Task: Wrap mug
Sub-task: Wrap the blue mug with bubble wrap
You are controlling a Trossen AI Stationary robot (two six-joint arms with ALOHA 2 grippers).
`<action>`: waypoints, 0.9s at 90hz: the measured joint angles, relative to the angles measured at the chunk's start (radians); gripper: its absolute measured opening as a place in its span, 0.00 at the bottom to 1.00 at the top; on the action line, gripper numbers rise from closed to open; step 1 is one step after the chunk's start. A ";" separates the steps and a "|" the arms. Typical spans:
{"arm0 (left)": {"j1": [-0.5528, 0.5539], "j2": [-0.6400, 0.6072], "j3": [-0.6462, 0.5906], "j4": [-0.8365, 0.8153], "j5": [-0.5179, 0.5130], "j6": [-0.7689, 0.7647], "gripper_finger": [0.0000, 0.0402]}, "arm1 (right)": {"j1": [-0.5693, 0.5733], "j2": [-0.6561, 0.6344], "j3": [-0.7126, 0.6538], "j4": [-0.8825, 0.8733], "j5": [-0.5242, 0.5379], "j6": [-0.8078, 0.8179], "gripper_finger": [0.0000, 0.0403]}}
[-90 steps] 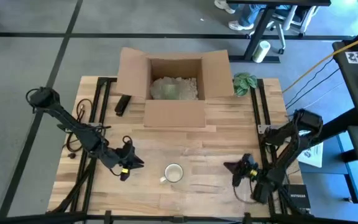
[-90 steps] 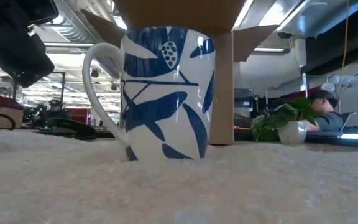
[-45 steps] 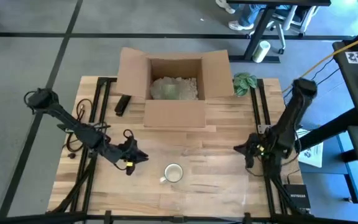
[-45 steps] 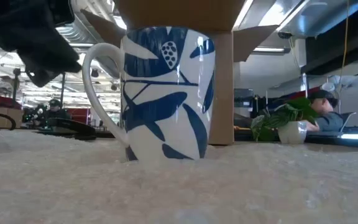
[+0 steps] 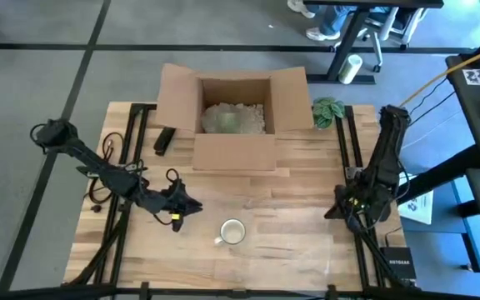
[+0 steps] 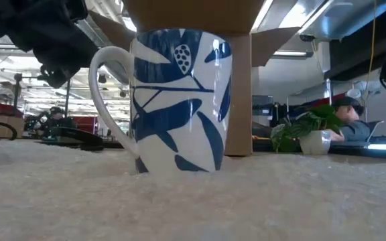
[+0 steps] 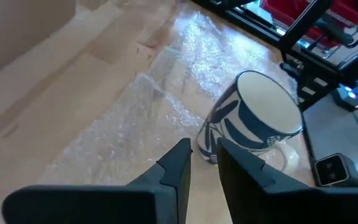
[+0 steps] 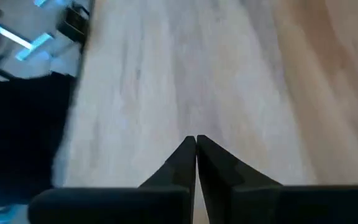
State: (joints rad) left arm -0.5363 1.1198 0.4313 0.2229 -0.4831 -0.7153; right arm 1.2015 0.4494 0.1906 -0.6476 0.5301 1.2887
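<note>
A white mug with blue leaf print (image 5: 232, 232) stands upright on its base on a clear sheet of bubble wrap (image 7: 135, 118), near the table's front middle. In the low view the mug (image 6: 179, 100) has its handle on the picture's left. My left gripper (image 5: 192, 208) hovers just left of the mug, its fingers (image 7: 204, 146) a narrow gap apart with nothing between them. My right gripper (image 5: 332, 210) is over the table's right side by the rail, shut (image 8: 196, 138) and touching nothing.
An open cardboard box (image 5: 233, 108) with packing fill stands at the far middle. A small potted plant (image 5: 329, 110) is at its right and a black object (image 5: 164, 140) at its left. Black rails run along both table sides.
My right gripper has drawn back from the near middle-right toward the table's right edge and a little toward the far edge. My left gripper has moved right and slightly toward the far edge, closer to the mug's handle. The mug has stayed put.
</note>
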 joint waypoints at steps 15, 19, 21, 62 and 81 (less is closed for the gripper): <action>0.001 0.000 0.000 0.026 0.000 -0.022 0.15 | -0.032 0.154 0.003 -0.089 -0.126 0.072 0.00; 0.001 0.000 0.000 0.031 -0.001 -0.036 0.15 | -0.033 0.184 0.005 -0.059 -0.129 0.069 0.01; 0.001 0.000 0.000 0.032 -0.001 -0.041 0.15 | -0.033 0.196 0.006 -0.049 -0.129 0.069 0.02; 0.000 0.000 0.000 0.033 -0.002 -0.125 0.15 | -0.031 0.250 -0.002 0.024 -0.118 0.093 0.34; 0.000 0.002 0.000 0.032 -0.026 -0.115 0.15 | -0.031 0.341 -0.013 0.093 -0.109 0.096 0.30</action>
State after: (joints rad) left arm -0.5365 1.1213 0.4313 0.2550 -0.5091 -0.8303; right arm 1.1706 0.7905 0.1778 -0.5543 0.4207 1.3851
